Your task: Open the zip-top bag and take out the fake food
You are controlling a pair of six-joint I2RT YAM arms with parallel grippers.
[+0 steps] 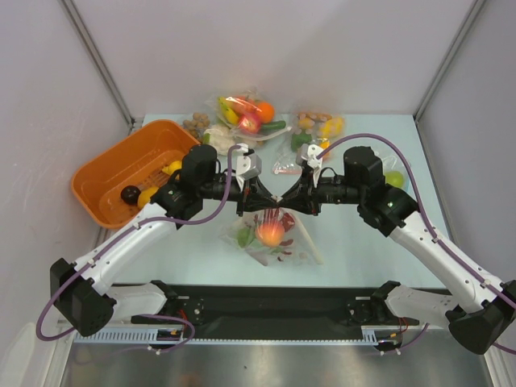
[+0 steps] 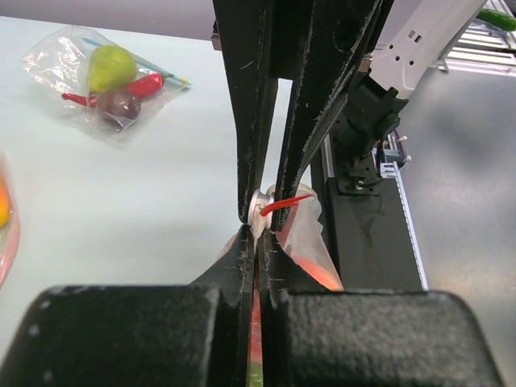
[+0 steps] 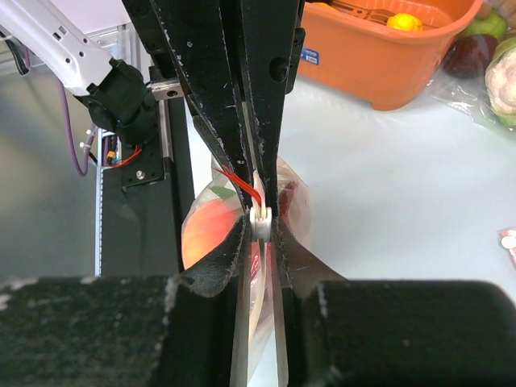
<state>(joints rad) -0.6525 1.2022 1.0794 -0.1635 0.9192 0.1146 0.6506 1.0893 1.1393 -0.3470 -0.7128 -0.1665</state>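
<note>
Left jaws and right jaws meet tip to tip, both clamped on the zip edge of the zip-top bag (image 1: 300, 239) at desk (image 1: 363, 250) centre, peach (image 1: 271, 233) inside. Opening step: I'd pull the 2 apart gently.

The bag (image 1: 302, 242) is hanging above the middle of the surface (image 1: 371, 242) with food (image 1: 271, 233) inside, the left tool (image 1: 270, 200) and right tool (image 1: 289, 198) meeting on its far edge. A basket (image 1: 113, 161) is sitting at the left, other bags (image 1: 246, 117) lying behind.
</note>
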